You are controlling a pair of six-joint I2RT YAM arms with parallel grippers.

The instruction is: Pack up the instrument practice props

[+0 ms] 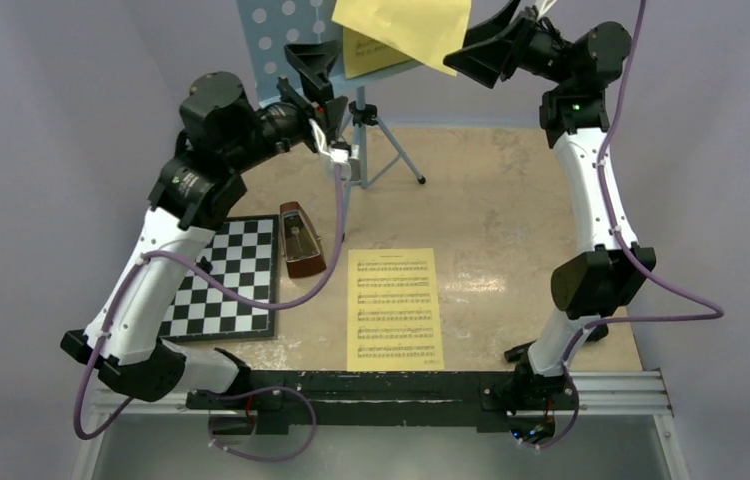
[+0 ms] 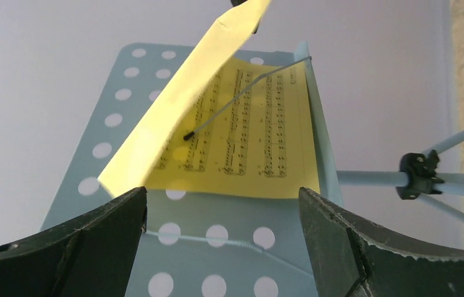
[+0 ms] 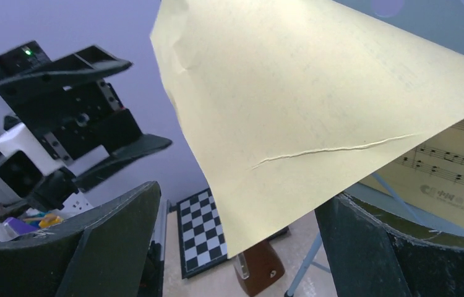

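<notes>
**1. Jaw state.** My left gripper (image 2: 222,197) hangs in front of the music stand (image 1: 266,40), jaws wide apart with nothing between them. My right gripper (image 3: 236,199) is raised at the stand's other side, jaws likewise spread. The loose sheet (image 1: 401,25) crosses that gap but is not clamped. I cannot tell whether its edge rests on one finger.

**2. Location of props.**
- The loose sheet curls forward off the stand's face.
- The clipped sheet (image 2: 260,124) lies flat on the stand under a thin wire retainer (image 2: 242,93).
- The flat sheet (image 1: 395,308) lies on the table (image 1: 531,200), near my bases.
- The metronome (image 1: 301,240) lies on its back just beside the chessboard (image 1: 226,280), which is no part of this job.

**3. Handling.**
- Paper is light, limp and easily creased; the loose sheet's back already shows one crease line. I judge a short bite near an edge is best.
- The clipped sheet should slide out from under the wire, not be pulled away from the panel.
- The flat sheet offers no raised edge, so it likely needs lifting at a corner.
- The stand looks light and top-heavy on its thin tripod legs (image 1: 396,155). I would hold the post, not the perforated panel.
- The metronome is rigid with tapered sides, so jaws may slip toward the narrow end. I would grip it near its base.

**4. Surface and room.** The table is matte, mottled beige. A plain pale wall (image 1: 71,80) stands close behind the stand. Both my arms crowd the stand's top, so clearance there is tight.
</notes>
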